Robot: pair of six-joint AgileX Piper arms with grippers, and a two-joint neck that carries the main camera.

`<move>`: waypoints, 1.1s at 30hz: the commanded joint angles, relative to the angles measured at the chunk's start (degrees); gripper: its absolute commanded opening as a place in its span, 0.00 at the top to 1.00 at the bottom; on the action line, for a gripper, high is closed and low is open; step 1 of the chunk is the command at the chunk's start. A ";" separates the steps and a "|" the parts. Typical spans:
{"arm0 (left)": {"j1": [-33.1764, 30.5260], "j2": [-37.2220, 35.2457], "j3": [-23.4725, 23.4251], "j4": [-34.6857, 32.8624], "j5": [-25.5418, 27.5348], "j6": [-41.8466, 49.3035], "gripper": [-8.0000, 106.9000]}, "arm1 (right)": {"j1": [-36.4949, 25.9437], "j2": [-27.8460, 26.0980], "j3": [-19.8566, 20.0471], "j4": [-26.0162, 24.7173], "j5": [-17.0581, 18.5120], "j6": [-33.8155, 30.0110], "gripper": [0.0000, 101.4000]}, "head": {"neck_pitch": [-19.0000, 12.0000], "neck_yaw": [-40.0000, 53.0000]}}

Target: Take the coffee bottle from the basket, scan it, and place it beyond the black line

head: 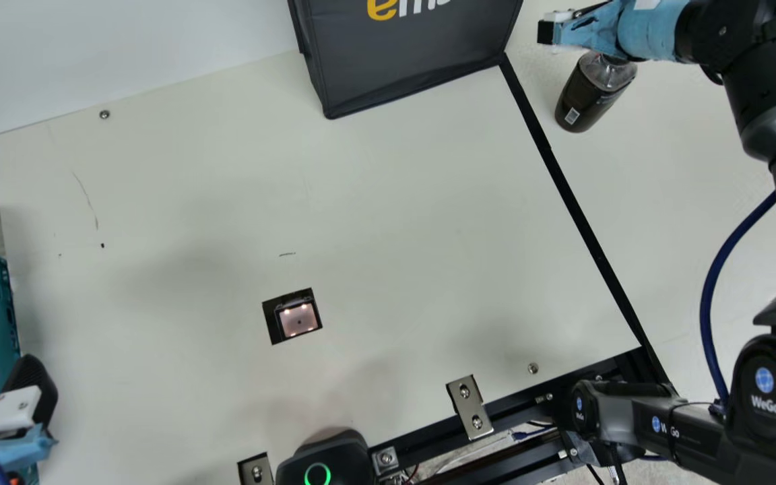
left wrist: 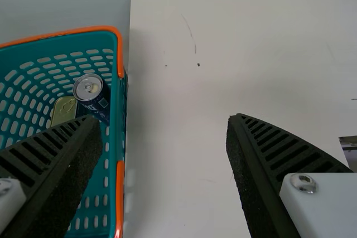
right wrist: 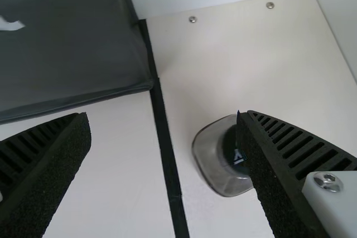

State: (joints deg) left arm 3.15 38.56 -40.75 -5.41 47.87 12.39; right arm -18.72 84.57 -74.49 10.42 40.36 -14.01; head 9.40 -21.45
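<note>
1. My left gripper [head: 17, 409], cut off, spreads wide above the basket's [head: 3, 303] edge.
2. My right gripper [head: 580, 32] gapes wide.
3. Coffee bottle [head: 585, 101]: upright beyond the black line [head: 586, 229], cap partly behind my finger [right wrist: 262, 176].
4. Bag [head: 401, 64]: top cut off.

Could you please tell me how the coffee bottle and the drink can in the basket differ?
The coffee bottle has a clear shoulder and a dark cap, while the drink can has a silvery metal top with a pull tab. The coffee bottle stands beyond the black line; the drink can is in the basket. Both have dark sides.
</note>
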 commanded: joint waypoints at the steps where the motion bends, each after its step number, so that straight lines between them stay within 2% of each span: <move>1: 0.00 0.00 0.00 0.00 0.00 0.00 0.15 | 1.09 -0.55 0.45 -0.41 -0.16 0.86 0.10 | -1.48 -0.13; 22: 0.00 0.00 0.00 0.00 0.00 0.00 0.15 | 11.88 -7.64 5.86 -5.87 0.32 11.67 0.10 | -1.48 -0.13; 33: 0.00 0.00 0.00 0.00 0.00 0.00 0.15 | 15.35 -11.17 8.28 -8.20 1.14 14.95 0.10 | -1.48 -0.13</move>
State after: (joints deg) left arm 3.15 38.56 -40.75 -5.41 47.87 12.39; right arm -3.57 73.55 -66.24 2.37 41.38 0.79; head 9.40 -21.53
